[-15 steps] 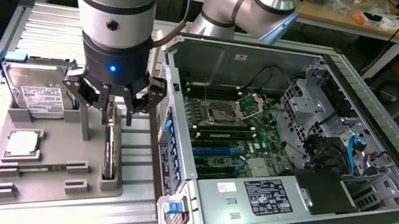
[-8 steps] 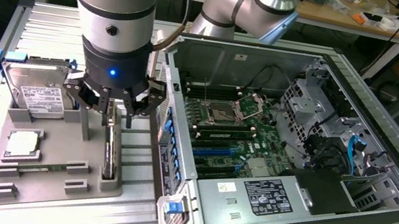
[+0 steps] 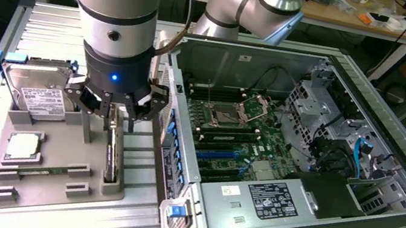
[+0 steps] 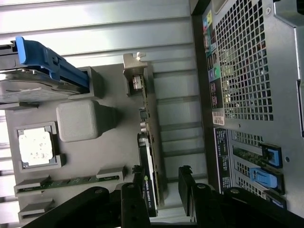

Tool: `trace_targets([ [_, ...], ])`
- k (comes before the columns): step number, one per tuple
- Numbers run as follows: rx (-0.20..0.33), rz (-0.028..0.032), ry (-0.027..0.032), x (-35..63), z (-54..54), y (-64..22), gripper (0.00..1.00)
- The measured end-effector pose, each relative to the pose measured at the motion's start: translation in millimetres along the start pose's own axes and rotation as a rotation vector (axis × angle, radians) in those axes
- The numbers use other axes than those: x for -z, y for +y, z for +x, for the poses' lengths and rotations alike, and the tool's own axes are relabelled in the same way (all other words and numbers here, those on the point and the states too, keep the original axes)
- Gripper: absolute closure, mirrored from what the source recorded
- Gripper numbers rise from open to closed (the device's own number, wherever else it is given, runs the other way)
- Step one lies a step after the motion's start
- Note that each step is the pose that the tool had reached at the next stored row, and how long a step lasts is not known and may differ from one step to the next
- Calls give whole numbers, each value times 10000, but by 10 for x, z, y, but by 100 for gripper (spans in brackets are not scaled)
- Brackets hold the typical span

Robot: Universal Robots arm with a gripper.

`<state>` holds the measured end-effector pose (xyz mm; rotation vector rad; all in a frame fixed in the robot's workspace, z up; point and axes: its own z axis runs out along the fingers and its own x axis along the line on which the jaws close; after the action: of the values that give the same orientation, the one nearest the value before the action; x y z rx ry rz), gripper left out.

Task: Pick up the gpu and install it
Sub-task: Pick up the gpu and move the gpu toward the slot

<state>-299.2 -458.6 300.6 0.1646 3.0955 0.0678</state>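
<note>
Gpu (image 3: 112,158) stands on edge in a slotted grey plastic holder (image 3: 52,188), lower left of the exterior view, so its thin top edge is graspable. Gripper (image 3: 119,120) sits over it. The black fingers (image 4: 188,184) are spread apart, straddling the slim green-and-black card, with nothing clamped yet. Open metal PC case (image 3: 306,136) is just beside it, centre-right.

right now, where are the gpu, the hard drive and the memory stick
gpu (image 4: 148,190), wrist view, black labelled face
hard drive (image 3: 43,102), exterior view, white label
memory stick (image 3: 42,172), exterior view, middle of the green strip
</note>
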Motion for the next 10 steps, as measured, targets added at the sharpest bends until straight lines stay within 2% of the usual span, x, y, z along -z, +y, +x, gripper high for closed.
trace_targets([
  [10, 0, -1, -1, -42, -2, -30, 58],
])
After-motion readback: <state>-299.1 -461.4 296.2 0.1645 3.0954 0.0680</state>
